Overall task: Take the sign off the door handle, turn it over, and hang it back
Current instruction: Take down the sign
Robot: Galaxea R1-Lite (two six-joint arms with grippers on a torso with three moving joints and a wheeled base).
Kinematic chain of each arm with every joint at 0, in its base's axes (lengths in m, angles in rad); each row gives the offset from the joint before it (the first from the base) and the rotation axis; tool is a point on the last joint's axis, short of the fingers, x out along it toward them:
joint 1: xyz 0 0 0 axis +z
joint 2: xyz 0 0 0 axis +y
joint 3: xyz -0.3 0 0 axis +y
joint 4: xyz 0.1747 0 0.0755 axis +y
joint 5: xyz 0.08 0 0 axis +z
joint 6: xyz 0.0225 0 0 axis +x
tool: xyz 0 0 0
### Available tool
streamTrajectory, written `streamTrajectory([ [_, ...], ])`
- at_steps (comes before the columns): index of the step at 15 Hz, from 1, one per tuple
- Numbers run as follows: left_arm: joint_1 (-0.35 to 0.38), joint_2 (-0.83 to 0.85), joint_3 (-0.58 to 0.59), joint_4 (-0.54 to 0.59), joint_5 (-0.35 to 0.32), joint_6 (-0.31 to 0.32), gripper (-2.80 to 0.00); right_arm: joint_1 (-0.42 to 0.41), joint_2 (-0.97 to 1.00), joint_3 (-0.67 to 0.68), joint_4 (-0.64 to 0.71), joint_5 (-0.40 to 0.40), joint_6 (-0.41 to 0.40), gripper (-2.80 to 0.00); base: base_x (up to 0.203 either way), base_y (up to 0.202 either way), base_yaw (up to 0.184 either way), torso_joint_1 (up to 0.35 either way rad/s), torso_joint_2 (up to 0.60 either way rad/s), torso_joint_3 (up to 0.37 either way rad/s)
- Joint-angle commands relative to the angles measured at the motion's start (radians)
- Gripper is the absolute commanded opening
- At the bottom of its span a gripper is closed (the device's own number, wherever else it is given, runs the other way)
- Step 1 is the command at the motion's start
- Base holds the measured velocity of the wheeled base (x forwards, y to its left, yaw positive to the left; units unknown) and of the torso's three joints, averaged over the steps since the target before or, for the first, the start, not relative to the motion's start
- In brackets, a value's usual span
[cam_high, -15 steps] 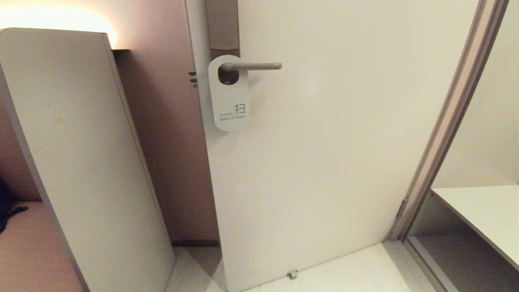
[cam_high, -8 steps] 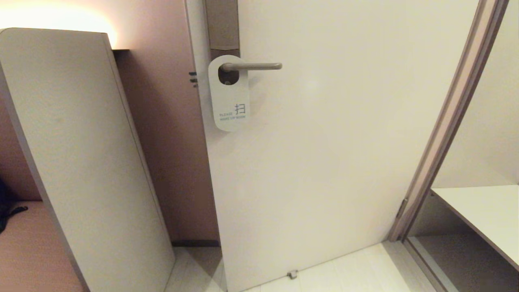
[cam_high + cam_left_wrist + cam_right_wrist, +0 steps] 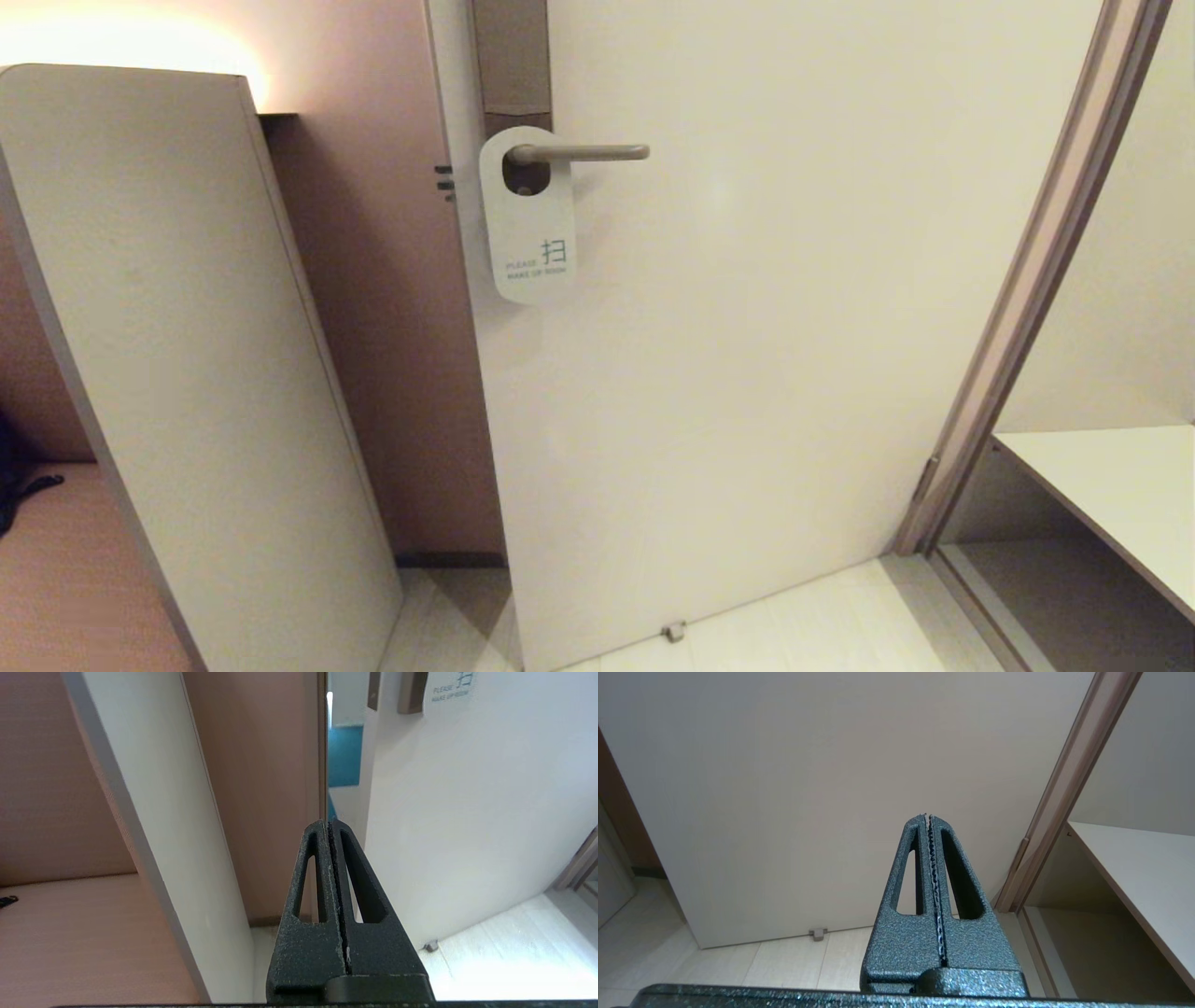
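A white door sign (image 3: pixel 528 224) with teal lettering hangs by its hole on the grey lever handle (image 3: pixel 583 152) of the white door (image 3: pixel 747 355). Its lettered lower end also shows in the left wrist view (image 3: pixel 452 688). Neither gripper shows in the head view. My left gripper (image 3: pixel 329 823) is shut and empty, low down, pointing at the door's handle-side edge well below the sign. My right gripper (image 3: pixel 927 816) is shut and empty, low down, facing the lower part of the door (image 3: pixel 808 788).
A tall white panel (image 3: pixel 187 355) leans at the left, with a pink surface (image 3: pixel 65 579) beside it. The brown door frame (image 3: pixel 1036 271) runs down the right, with a white shelf (image 3: pixel 1111 485) beyond it. A small door stop (image 3: pixel 672 632) sits on the floor.
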Motion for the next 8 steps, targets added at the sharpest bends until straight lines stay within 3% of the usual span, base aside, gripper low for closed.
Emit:
streamTrajectory([
  [1,0.001,0.108,-0.042,0.001,0.002,0.000,-2.80,0.000,0.001,0.000,0.000,0.001,-0.001,-2.80,0.000,0.000,0.000,0.000,0.00,0.000],
  [6,0.001,0.271,-0.118,-0.013,-0.011,-0.004,-2.80,0.000,0.001,0.000,0.000,0.001,-0.001,-2.80,0.000,0.000,0.000,0.000,0.00,0.000],
  [8,0.003,0.357,-0.131,-0.085,-0.046,-0.024,-2.80,0.000,0.001,0.000,0.000,0.001,-0.001,-2.80,0.000,0.000,0.000,0.000,0.00,0.000],
])
